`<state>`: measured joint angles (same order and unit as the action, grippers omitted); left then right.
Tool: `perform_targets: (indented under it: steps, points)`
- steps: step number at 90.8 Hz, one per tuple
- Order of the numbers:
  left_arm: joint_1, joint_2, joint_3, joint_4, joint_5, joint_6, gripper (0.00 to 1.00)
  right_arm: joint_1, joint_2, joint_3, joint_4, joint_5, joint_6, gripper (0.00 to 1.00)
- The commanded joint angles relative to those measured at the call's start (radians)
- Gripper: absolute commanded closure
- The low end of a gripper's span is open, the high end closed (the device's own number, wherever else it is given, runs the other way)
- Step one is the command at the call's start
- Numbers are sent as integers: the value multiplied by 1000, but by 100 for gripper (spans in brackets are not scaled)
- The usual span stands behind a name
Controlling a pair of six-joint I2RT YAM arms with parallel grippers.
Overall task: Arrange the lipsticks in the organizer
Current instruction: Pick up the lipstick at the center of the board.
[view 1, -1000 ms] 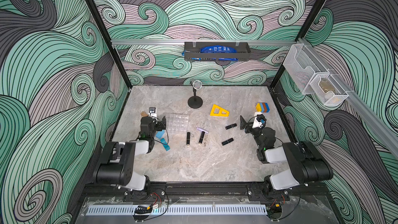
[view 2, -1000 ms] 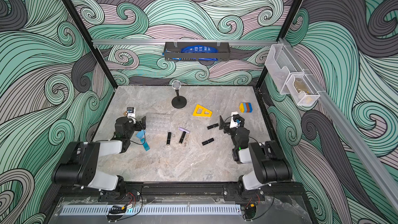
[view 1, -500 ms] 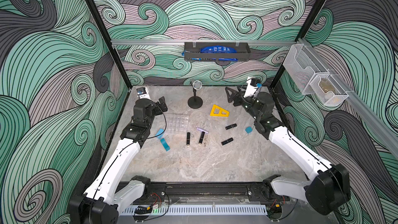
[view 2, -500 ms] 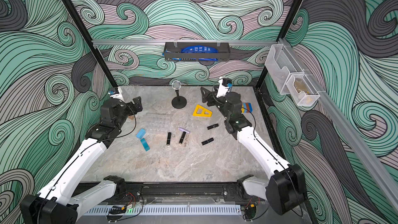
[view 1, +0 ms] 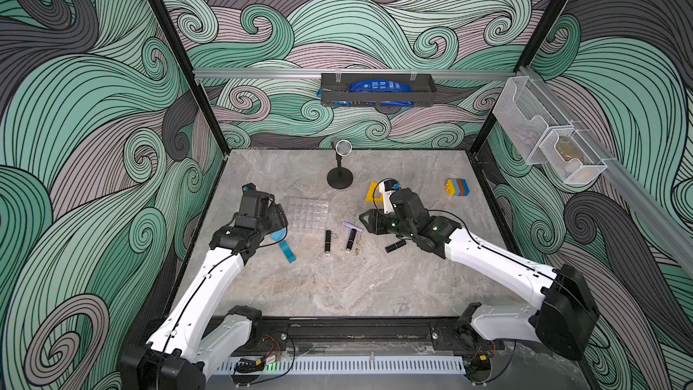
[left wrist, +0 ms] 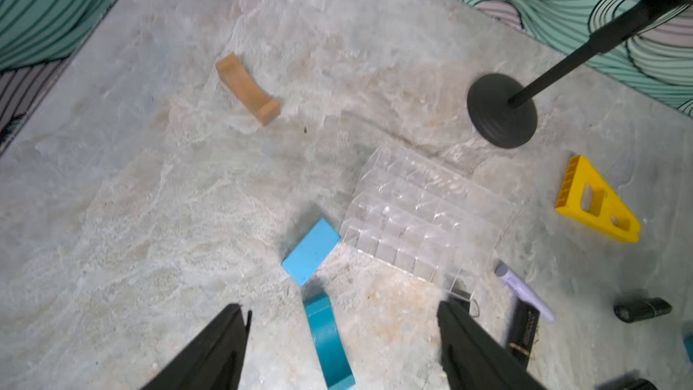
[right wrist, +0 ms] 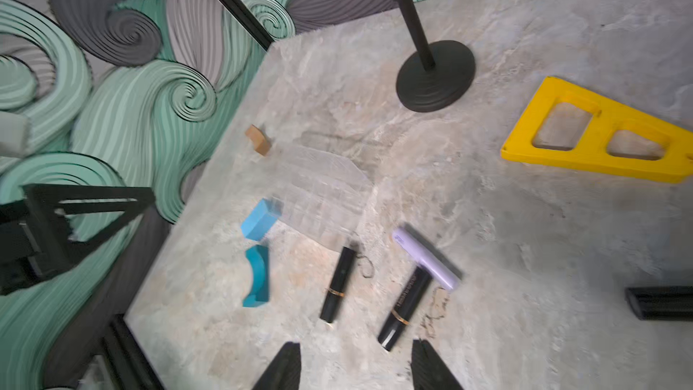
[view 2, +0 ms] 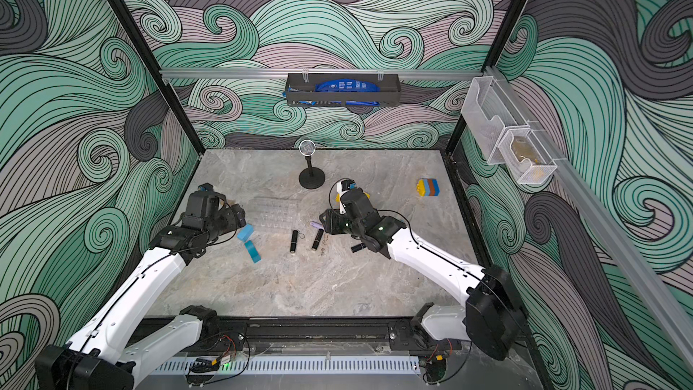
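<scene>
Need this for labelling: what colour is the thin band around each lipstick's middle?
Gold band on each black lipstick; clearest in the right wrist view.

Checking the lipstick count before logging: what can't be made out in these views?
Yellow frame: mostly behind the right arm, both top views.
Organizer: compartments blurred, right wrist view.
One lipstick: cut by the picture edge, left wrist view.
Black object: cut by the edge, right wrist view.

Outstretched left arm (view 1: 210,283) and right arm (view 1: 498,260), jaws parted, empty

Two lipsticks (view 1: 328,240) just before organizer (view 1: 308,211); third lipstick (view 1: 395,246) further right.
</scene>
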<state>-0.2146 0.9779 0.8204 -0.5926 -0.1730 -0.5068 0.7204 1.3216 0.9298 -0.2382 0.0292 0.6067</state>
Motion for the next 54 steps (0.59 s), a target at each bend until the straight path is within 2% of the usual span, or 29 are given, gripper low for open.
perform_targets:
  steps: [1, 9, 19, 38, 54]
  points:
    - [-28, -2, 28, -6, 43, 21, 18, -2, 45, -4, -79, 42, -83, 57]
    - [-69, 15, 26, -3, 109, 42, 20, 0, 101, 19, -96, -43, -183, 61]
    - [-114, 7, -11, 39, 161, 39, 21, 0, 172, 40, -89, -79, -278, 60]
    - [-126, 19, -33, 117, 229, 37, 22, 0, 332, 170, -108, -81, -370, 39]
    - [-129, 35, -36, 163, 267, 39, 22, 5, 447, 270, -119, -84, -414, 33]
